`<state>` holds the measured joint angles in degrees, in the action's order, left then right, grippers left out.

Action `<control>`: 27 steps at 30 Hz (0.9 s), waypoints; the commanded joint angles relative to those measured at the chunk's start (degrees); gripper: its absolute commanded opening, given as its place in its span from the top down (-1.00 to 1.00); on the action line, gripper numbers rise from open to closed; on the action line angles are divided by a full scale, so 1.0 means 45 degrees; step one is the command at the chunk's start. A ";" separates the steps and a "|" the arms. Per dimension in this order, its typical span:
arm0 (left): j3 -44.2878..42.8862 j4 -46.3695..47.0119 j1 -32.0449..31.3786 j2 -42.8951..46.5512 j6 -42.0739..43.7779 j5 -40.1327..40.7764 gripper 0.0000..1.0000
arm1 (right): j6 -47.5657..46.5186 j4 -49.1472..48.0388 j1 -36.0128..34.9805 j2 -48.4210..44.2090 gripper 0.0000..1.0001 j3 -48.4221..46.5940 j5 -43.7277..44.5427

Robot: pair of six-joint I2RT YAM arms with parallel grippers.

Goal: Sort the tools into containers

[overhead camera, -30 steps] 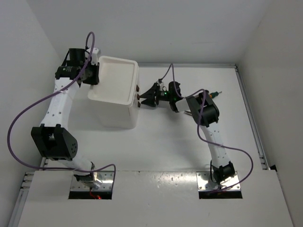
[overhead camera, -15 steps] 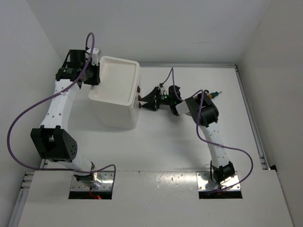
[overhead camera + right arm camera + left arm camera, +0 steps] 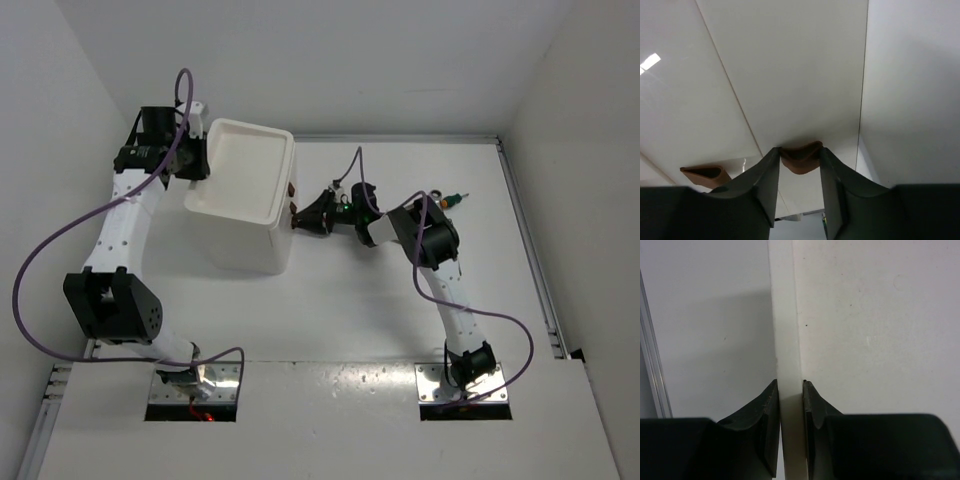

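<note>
The white drawer unit (image 3: pixel 240 250) is sitting toward 10 o'clock on the worktop (image 3: pixel 350 310), its drawer fronts facing 3 o'clock. One brown knob (image 3: pixel 801 156) is lying between the fingers of the right tool (image 3: pixel 303 216), which is reaching in from 3 o'clock and closing on both its sides. The left tool (image 3: pixel 197 160) is clamping the unit's tray rim (image 3: pixel 785 315) at 9 o'clock, apparently bracing it, so the drawer is likely needing a straight pull toward 3 o'clock from the nearer right arm.
</note>
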<state>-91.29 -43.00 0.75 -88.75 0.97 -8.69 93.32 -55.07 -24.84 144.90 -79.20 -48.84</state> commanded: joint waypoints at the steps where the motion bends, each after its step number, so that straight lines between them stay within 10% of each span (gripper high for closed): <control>1: 0.0422 -0.0991 -0.0031 0.0113 0.0018 -0.1077 1.00 | 0.0239 -0.0477 -0.0671 -0.0306 0.35 -0.0213 0.0365; 6: 0.0656 -0.0873 0.0106 0.0230 -0.0099 -0.1077 1.00 | 0.0239 -0.0477 -0.0671 -0.0306 1.00 -0.0213 0.0365; 27: 0.0774 0.0884 0.1589 0.1714 -0.3047 0.2671 1.00 | -0.0776 -0.0067 0.1534 -0.2863 1.00 0.2618 -0.0337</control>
<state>-87.00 -41.04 4.99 -84.62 -8.16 -4.03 91.59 -54.26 -19.86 136.18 -69.41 -48.10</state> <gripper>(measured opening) 0.257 0.009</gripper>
